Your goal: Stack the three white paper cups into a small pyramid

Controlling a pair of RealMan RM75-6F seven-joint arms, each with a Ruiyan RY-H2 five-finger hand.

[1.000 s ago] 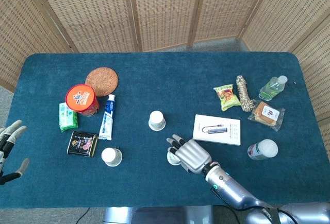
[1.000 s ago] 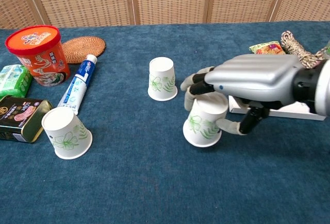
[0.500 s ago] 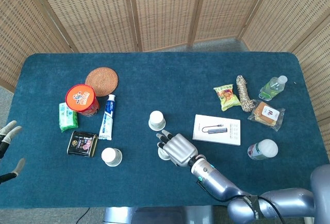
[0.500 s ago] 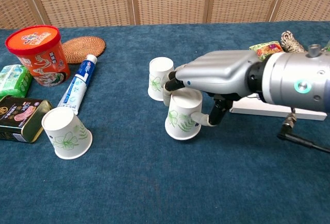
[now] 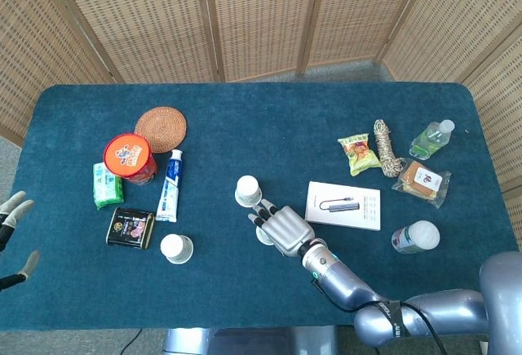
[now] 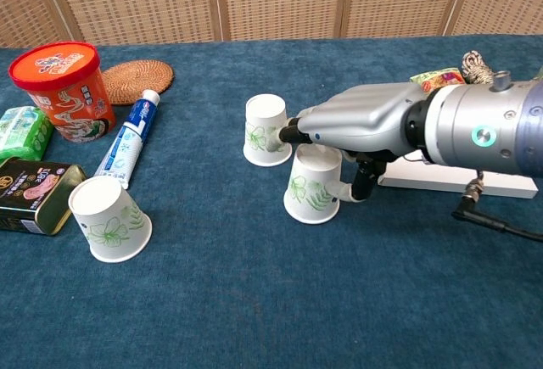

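Three white paper cups with green leaf prints stand upside down on the blue table. My right hand (image 6: 356, 127) (image 5: 281, 228) grips one cup (image 6: 313, 185) (image 5: 265, 234) from above, its base on the cloth. A second cup (image 6: 266, 130) (image 5: 248, 191) stands just left and behind it, a small gap between them; my fingertips nearly touch it. The third cup (image 6: 108, 218) (image 5: 175, 248) sits apart at the near left. My left hand (image 5: 15, 228) shows at the far left edge of the head view, off the table, fingers apart and holding nothing.
At left are a red noodle tub (image 6: 62, 89), a woven coaster (image 6: 136, 80), a toothpaste tube (image 6: 129, 138), a green packet (image 6: 20, 130) and a dark tin (image 6: 32, 193). At right lie a white box (image 5: 343, 205), a snack bag (image 5: 356, 153), a rope coil (image 5: 386, 146) and bottles (image 5: 430, 139).
My right hand has carried its cup to the left and back, from open table to right beside the middle cup. The other two cups and my left hand stayed put.
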